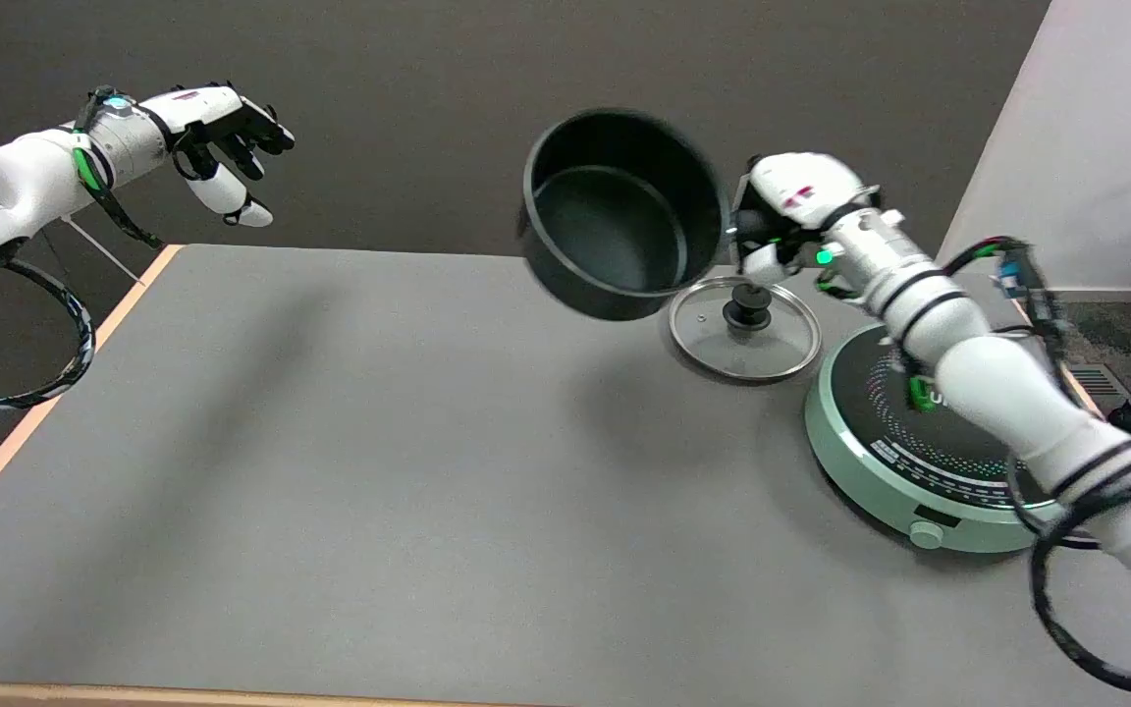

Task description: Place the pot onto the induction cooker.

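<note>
One grey table (330, 471), wide and bare to the left. One round green cooker (880, 462) near its right edge. One black pot (621, 211), empty, tilted, held in the air by the right hand (783, 218), apparently held by its handle. One glass lid (744, 329) lies beside the cooker.

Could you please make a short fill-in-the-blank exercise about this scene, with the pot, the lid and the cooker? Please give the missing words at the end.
1. The right hand holds the black round metal pot in the ____, above the grey table.
2. The round glass lid with a black knob lies on the ____.
3. The pale green round induction cooker has ____ standing on it.

Missing words: air; table; nothing
</note>
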{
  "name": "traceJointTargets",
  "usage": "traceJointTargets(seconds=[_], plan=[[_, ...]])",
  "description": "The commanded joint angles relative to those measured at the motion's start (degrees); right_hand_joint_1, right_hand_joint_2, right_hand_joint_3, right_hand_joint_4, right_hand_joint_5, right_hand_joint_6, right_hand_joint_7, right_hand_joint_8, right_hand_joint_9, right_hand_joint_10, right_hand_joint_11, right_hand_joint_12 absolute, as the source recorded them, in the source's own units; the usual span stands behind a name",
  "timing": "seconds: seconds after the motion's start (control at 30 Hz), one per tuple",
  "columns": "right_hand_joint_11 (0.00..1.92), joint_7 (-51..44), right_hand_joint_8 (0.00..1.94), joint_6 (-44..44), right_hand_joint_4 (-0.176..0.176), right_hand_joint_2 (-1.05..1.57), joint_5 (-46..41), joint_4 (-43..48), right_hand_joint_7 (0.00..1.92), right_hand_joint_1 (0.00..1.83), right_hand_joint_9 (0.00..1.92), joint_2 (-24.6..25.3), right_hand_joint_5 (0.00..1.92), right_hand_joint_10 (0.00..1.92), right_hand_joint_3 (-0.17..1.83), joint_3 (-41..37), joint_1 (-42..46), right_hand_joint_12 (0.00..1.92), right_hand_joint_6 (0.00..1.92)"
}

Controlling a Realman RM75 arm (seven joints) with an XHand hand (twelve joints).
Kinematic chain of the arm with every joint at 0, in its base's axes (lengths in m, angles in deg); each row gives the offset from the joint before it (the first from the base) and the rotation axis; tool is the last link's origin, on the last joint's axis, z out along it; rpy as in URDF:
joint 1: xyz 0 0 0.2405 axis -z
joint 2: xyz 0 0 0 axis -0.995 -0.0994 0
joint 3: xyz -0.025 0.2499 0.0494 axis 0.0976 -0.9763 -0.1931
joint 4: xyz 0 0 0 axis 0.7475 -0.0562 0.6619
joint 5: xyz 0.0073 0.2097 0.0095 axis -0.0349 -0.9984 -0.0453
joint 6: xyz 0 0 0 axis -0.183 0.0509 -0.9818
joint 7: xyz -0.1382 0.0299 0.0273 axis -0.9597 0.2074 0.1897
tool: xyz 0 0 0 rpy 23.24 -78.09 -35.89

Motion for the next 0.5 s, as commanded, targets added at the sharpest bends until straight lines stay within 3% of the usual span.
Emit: traceJointTargets(seconds=[0.03,0.27,0.5], plan=[[1.92,0.58,1.92,4.27,-0.042,0.59,-5.43,11.32,1.92,1.27,1.92,-10.3,1.92,1.92,1.29,-24.83,19.56,1.92,1.92],[1.9,2.85,1.9,15.87,-0.05,0.52,-6.52,12.28,1.9,1.27,1.9,-12.43,1.9,1.9,1.36,-40.15,28.41,1.9,1.9],[1.87,3.14,1.87,21.78,-0.058,0.46,-15.02,12.69,1.87,1.28,1.87,-13.46,1.87,1.87,1.41,-55.19,40.65,1.87,1.87]])
